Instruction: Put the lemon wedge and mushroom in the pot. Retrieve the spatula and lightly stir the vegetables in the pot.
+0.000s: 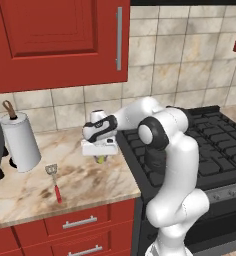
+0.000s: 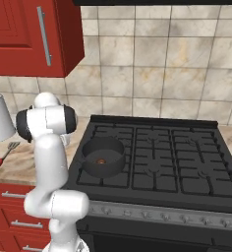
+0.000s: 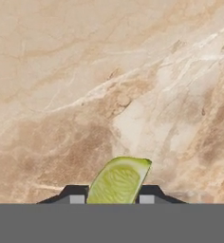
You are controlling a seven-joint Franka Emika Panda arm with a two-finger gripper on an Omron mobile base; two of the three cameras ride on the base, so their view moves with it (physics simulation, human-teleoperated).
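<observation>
**Caller:** Jaws are clamped on the lemon wedge [image 3: 118, 182], folks, a dark tip hard against each side of it in the hand view, over the marble counter [image 3: 109, 85].

**Partner:** And where is that on the counter?

**Caller:** Near its right edge, just beside the stove [image 1: 210, 140]. From the left base view the gripper [image 1: 101, 159] points straight down, a speck of yellow-green at its tips. I can't tell whether the wedge is off the marble or touching it.

**Partner:** The mushroom?

**Caller:** In the pot [image 2: 104, 156] there's a small brown spot, the mushroom [image 2: 101, 161], on the floor of it. The pot sits on the stove's front left burner.

**Partner:** And the spatula?

**Caller:** Spatula [image 1: 54, 183] lies flat toward the counter's front edge, red handle nearest us, slotted head pointing back. A paper towel roll [image 1: 21, 142] stands behind it to the left.
</observation>
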